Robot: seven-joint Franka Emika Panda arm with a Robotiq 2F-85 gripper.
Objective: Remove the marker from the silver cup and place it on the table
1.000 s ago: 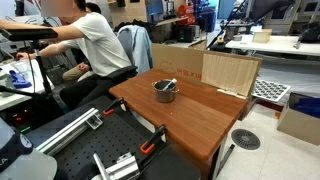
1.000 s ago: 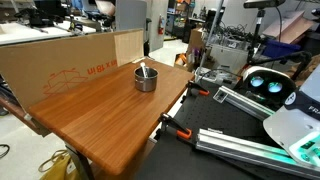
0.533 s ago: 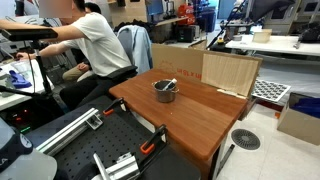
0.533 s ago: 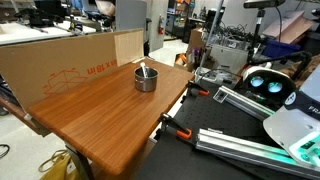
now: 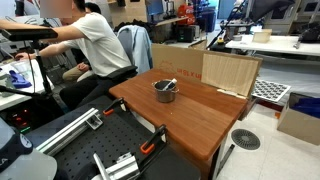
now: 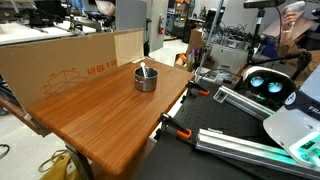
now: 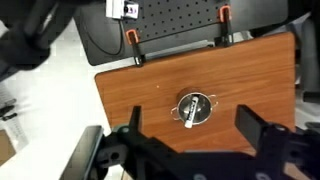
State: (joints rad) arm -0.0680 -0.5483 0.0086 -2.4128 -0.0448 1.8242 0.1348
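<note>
The silver cup (image 5: 165, 91) stands on the reddish-brown wooden table (image 5: 200, 115), also in the other exterior view (image 6: 146, 79) and in the wrist view (image 7: 193, 107). The marker (image 7: 191, 109) stands in the cup, leaning on its rim, a pale stick with dark printing; it shows faintly in both exterior views (image 5: 169, 84) (image 6: 143, 70). My gripper (image 7: 189, 125) is open and empty, high above the table, its two dark fingers either side of the cup in the wrist view. The gripper does not show in the exterior views.
A cardboard box (image 5: 178, 58) and a pale plywood board (image 5: 230, 72) stand along the table's far edge. Orange clamps (image 7: 131, 41) grip the table edge beside a black perforated base (image 7: 175, 18). A seated person (image 5: 100, 45) is nearby.
</note>
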